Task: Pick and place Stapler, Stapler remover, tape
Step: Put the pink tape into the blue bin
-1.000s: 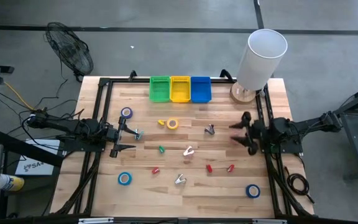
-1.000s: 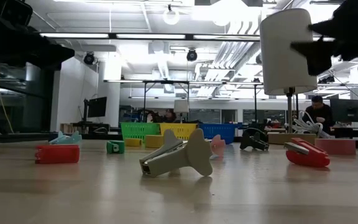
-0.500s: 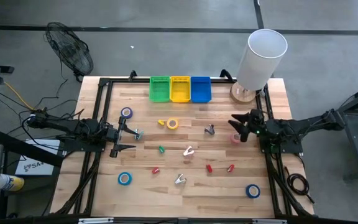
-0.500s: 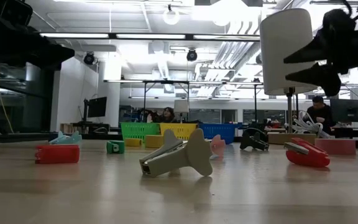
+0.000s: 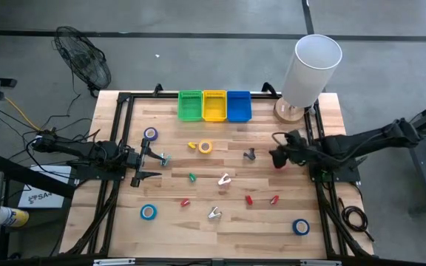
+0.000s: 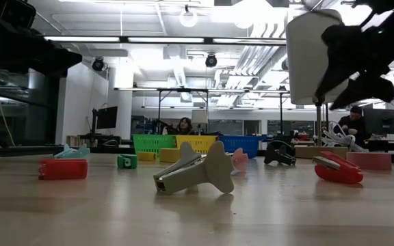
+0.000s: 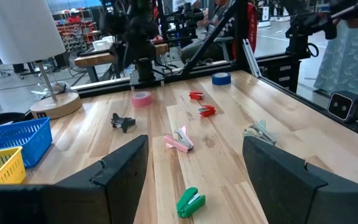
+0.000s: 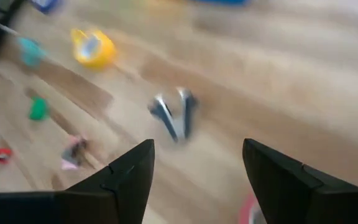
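Note:
My right gripper (image 5: 274, 148) is open and empty, above the table's right part, just right of the dark staple remover (image 5: 250, 154), which lies ahead of its fingers in the right wrist view (image 8: 174, 115). The pink tape roll (image 5: 279, 163) lies on the table partly under that gripper. My left gripper (image 5: 154, 164) is open and empty at the table's left part, beside a teal piece (image 5: 165, 159). Lying flat on the table are the yellow tape (image 5: 205, 147), purple tape (image 5: 150, 134), two blue tapes (image 5: 148, 212) (image 5: 300, 226), a green stapler (image 5: 192, 177) and red staplers (image 5: 248, 199).
Green (image 5: 190, 105), yellow (image 5: 214, 105) and blue (image 5: 239, 105) bins stand in a row at the far edge. A tall white lamp (image 5: 313, 66) stands at the far right corner. A pink staple remover (image 5: 224, 179) and a silvery one (image 5: 214, 213) lie mid-table.
My right gripper has turned and lowered over the pink tape roll, nearing the dark staple remover, still open. My left arm has kept still.

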{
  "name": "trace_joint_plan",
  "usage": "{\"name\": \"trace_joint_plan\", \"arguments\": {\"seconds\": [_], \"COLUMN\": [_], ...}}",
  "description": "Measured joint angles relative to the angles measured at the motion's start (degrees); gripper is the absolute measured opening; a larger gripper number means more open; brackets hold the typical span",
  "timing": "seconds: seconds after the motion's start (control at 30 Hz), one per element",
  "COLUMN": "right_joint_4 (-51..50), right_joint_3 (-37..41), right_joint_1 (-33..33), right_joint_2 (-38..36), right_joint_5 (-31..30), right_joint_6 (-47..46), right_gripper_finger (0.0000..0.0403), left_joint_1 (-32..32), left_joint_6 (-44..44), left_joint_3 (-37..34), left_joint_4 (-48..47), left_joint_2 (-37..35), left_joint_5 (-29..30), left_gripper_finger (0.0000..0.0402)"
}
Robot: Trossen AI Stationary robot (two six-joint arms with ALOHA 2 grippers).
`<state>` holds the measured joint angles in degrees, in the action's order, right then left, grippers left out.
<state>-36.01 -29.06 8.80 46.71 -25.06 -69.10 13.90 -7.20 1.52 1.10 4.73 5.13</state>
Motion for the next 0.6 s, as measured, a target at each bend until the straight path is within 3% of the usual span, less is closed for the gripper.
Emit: {"name": "trace_joint_plan", "arguments": {"seconds": [0.3, 0.6], "right_joint_4": [-3.2, -4.8], "right_joint_3": [-4.9, -8.4], "right_joint_1": [-3.5, -3.7], "right_joint_2": [16.3, 25.0], "right_joint_5": [11.4, 16.2], "right_joint_6": [-9.1, -9.1], "right_gripper_finger": [0.0236, 0.0236], "left_joint_1": [0.0, 0.0], "left_joint_6": [0.0, 0.0], "left_joint_3": [0.0, 0.0], "left_joint_4": [0.0, 0.0], "left_joint_2": [0.0, 0.0], "left_joint_5": [0.0, 0.0], "left_gripper_finger": [0.0259, 0.0259]}}
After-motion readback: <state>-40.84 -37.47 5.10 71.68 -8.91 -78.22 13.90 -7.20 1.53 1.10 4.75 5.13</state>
